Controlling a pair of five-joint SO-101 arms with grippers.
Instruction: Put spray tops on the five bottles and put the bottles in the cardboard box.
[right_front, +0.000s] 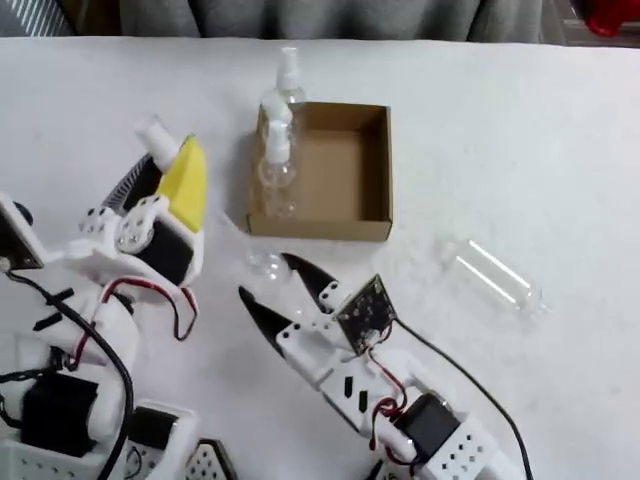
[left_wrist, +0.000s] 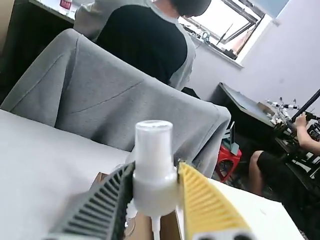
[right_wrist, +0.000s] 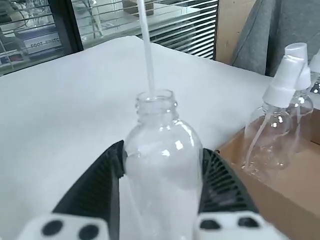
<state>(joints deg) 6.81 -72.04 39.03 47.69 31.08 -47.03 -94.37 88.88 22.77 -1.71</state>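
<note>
Ribs run along the inner faces of the left end effector (left_wrist: 154, 172), fine sawtooth ridges in moulded plastic, one finger dark grey and the other bright yellow. The two are closed tight on a white plastic spray top (left_wrist: 154, 160), a smooth cylinder with a flat-topped cap over a wider collar. It is held upright, and its thin dip tube (left_wrist: 154, 227) hangs below. In the high view this end effector (right_front: 165, 145) is raised over the white, faintly textured bench (right_front: 520, 120), left of the box.

The right end effector (right_wrist: 162, 150) has matte black ribbed fingers (right_wrist: 100, 185) pressed against both sides of a clear round plastic bottle (right_wrist: 162, 170). The bottle stands upright with its threaded neck open, and the dip tube (right_wrist: 146, 45) comes down from above to the mouth.

Just beyond this bottle (right_front: 265, 262) sits a shallow, square, open-topped brown cardboard box (right_front: 375, 170). Three capped clear bottles (right_front: 277, 165) with white spray heads stand in a row along the box's left wall. An uncapped clear bottle (right_front: 495, 275) lies on its side on the bench, right of the box and apart from it.
</note>
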